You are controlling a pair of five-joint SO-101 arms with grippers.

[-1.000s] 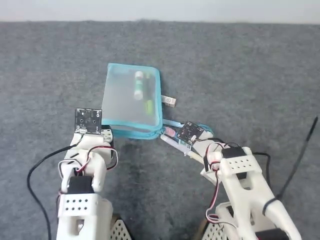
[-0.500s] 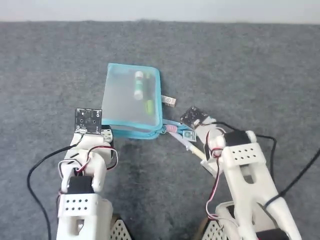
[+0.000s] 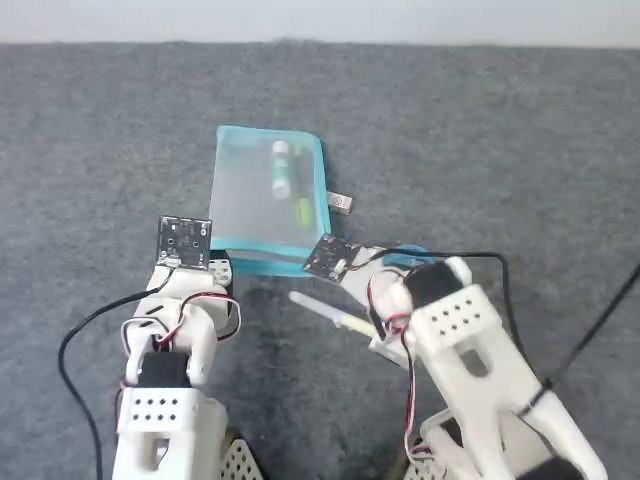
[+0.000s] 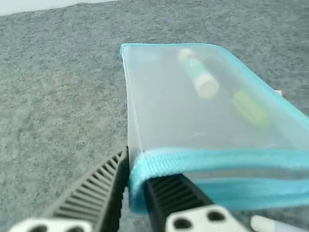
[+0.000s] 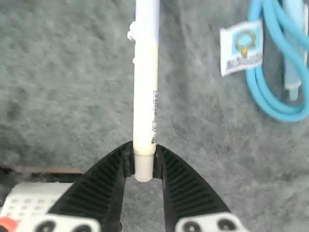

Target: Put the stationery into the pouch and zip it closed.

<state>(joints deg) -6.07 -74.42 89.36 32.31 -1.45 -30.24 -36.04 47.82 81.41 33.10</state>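
Teal-trimmed, see-through pouch (image 3: 265,200) flat on grey tabletop (image 3: 480,130), with a white-capped tube (image 3: 280,168) and a green marker (image 3: 299,212) inside. Left hand (image 4: 135,171) clenched on its 7 o'clock corner, at the zip edge. Right hand (image 5: 143,157) at the pouch's 5 o'clock, grasping the end of a white pen (image 5: 146,72), outside the pouch.

Grey table (image 3: 500,130) (speckled); pouch (image 3: 250,200) frosted clear, turquoise trim; pen (image 5: 145,96) cream-white, dark print.
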